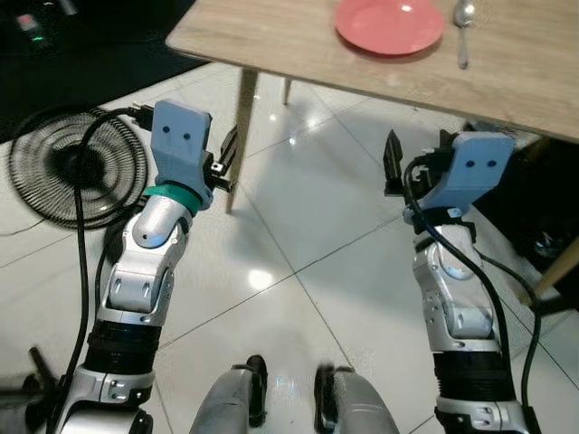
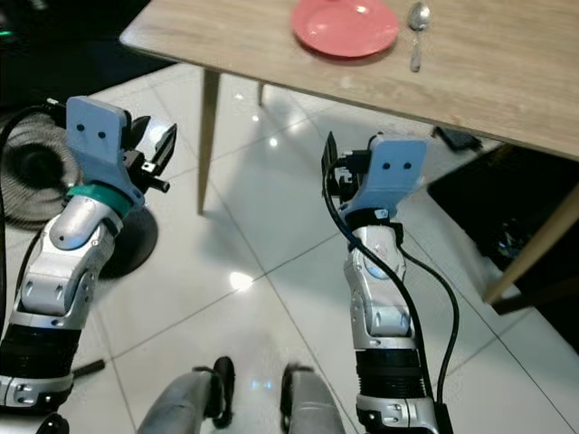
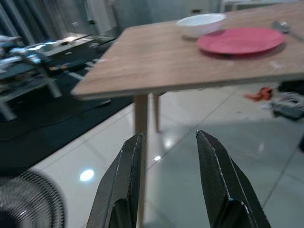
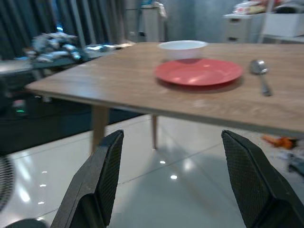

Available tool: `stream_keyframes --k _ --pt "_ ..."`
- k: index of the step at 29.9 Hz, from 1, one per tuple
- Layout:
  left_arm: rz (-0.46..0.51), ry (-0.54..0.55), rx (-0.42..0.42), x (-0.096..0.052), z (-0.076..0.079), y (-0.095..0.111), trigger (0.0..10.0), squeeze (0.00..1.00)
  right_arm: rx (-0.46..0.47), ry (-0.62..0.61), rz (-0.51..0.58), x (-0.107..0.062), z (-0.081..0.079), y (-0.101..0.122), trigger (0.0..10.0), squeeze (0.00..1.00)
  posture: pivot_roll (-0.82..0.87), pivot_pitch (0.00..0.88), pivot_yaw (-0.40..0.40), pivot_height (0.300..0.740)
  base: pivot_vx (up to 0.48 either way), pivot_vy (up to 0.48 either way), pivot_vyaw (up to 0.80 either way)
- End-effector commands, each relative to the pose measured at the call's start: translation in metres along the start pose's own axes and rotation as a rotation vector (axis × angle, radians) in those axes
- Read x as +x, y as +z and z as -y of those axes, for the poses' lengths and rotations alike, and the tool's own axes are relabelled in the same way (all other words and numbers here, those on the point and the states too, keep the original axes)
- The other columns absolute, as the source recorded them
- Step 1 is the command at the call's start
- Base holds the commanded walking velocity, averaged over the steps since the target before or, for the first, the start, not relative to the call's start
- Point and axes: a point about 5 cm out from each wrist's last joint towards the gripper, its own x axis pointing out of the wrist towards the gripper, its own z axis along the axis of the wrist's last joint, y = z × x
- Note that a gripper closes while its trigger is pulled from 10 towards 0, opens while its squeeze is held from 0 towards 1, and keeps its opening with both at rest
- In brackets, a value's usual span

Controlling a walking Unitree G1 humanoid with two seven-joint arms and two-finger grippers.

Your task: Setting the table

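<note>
Both the left pincer (image 3: 166,180) and right pincer (image 4: 175,180) hang wide open and empty in front of the surface (image 1: 271,41) bearing plate (image 1: 389,25), spoon (image 1: 463,18) and bowl (image 4: 183,48); raising either would clear its edge.

Silver two-arm humanoid, black cabling
Pale blue wrist housings, green ring on left wrist; left hand (image 1: 226,149) and right hand (image 1: 398,163) have black textured fingers (image 3: 218,175).

black floor fan (image 1: 77,167) on glossy white tile floor (image 1: 298,262), left of the table leg
</note>
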Motion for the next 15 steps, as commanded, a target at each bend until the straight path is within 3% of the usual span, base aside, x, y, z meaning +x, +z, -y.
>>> stream_keyframes --k 1,15 --pt "-0.021 -0.009 0.003 -0.0022 0.0029 -0.0062 10.0 0.00 -0.007 -0.015 -0.023 -0.0043 0.0055 -0.0058 10.0 0.00 0.00 0.176 0.111 0.740 -0.281 0.000 0.00" --pt "-0.017 -0.016 0.004 -0.0007 0.0037 -0.0062 10.0 0.00 -0.010 -0.016 -0.023 -0.0031 0.0060 -0.0063 10.0 0.00 -0.01 0.164 0.112 0.740 -0.281 0.000 0.00"
